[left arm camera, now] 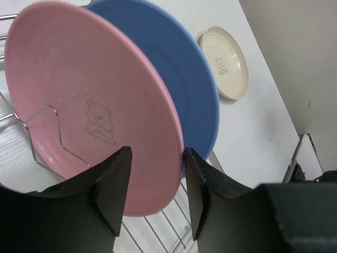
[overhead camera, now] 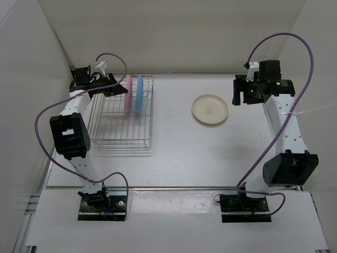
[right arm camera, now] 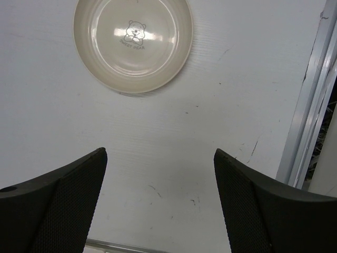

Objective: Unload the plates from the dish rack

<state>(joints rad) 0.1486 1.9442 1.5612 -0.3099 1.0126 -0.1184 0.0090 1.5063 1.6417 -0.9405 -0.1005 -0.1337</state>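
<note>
Left fingers, matte black, flank the smooth round pink plate.

White matte table enclosed by a plain white back wall and white side panels. Lighting is even and diffuse, with soft shadows. A metal rail, possibly aluminium framing, borders the table's edge.
</note>
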